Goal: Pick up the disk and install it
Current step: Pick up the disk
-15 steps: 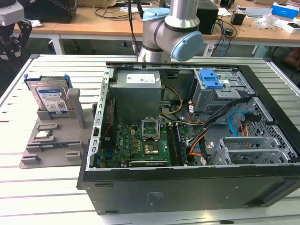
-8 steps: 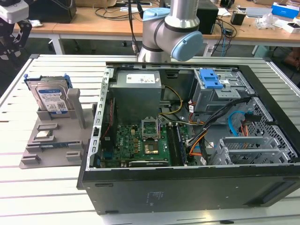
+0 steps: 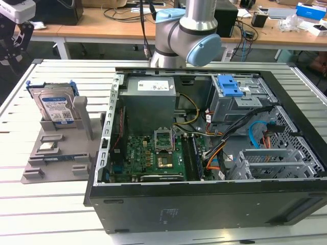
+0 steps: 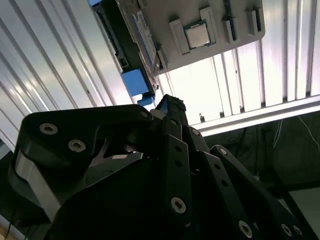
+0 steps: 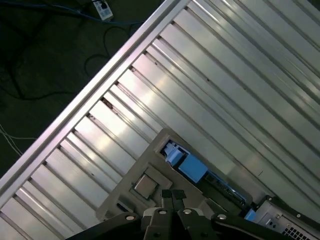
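At the exterior view's left, close to the bench's (image 3: 61, 214) left edge, the disk (image 3: 55, 104) stands upright on its edge in a slot of a grey fixture tray (image 3: 76, 153). Its blue-and-white label faces the camera and its blue carrier frame shows along the sides. Nothing grips it. A small square processor chip (image 3: 47, 147) lies flat in a recess of the same tray, nearer the bench's front edge than the disk.

In both wrist views the end effector (image 5: 173, 194) (image 4: 167, 102) hangs above that tray, its black fingers clenched together on nothing. The disk's (image 5: 192, 167) (image 4: 120, 45) blue frame appears just past the fingertips, apart from them. The chip (image 5: 144, 186) (image 4: 196, 35) sits in its recess nearby on the tray, with the ribbed metal bench (image 5: 225, 75) around it.

Toward the middle of the bench, an open black computer case (image 3: 204, 204) lies on its side just beside the tray. Inside it, from the exterior view's left, are a grey power-supply box (image 3: 148, 99) above a green motherboard (image 3: 148, 155). Next comes a tangle of coloured cables (image 3: 219, 148), then a grey metal drive cage (image 3: 245, 99) topped by a blue plastic latch (image 3: 230, 86).

Behind the case, at the bench's far edge, rises the silver-and-blue robot arm (image 3: 186, 35).
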Robot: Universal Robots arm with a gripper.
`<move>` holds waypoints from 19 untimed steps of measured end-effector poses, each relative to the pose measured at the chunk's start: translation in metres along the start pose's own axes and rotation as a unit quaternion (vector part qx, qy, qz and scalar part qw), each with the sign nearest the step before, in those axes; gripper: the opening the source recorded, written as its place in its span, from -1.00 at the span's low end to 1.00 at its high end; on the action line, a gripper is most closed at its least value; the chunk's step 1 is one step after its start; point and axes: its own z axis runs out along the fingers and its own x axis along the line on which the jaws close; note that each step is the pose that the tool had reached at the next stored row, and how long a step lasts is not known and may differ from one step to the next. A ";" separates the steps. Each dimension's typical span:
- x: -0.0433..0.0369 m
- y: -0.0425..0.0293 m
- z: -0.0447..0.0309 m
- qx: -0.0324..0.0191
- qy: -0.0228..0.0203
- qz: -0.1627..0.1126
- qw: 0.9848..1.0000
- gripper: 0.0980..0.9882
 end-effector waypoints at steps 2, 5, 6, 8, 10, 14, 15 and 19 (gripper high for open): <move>0.0000 0.0000 0.0000 0.000 0.001 -0.018 1.000 -0.98; 0.0000 0.0000 0.0000 -0.001 0.002 -0.047 0.999 -0.98; 0.0000 0.0000 0.0000 -0.001 0.002 -0.063 0.998 -0.98; 0.0000 0.0000 0.0000 -0.002 0.003 -0.077 0.997 -0.98; 0.0000 0.0000 0.0000 -0.002 0.004 -0.092 0.996 -0.98; 0.0000 0.0000 0.0000 -0.003 0.005 -0.133 0.991 -0.98; 0.0000 0.0000 0.0000 -0.003 0.006 -0.138 0.990 -0.98; 0.0000 0.0000 0.0000 -0.004 0.007 -0.171 0.985 -0.98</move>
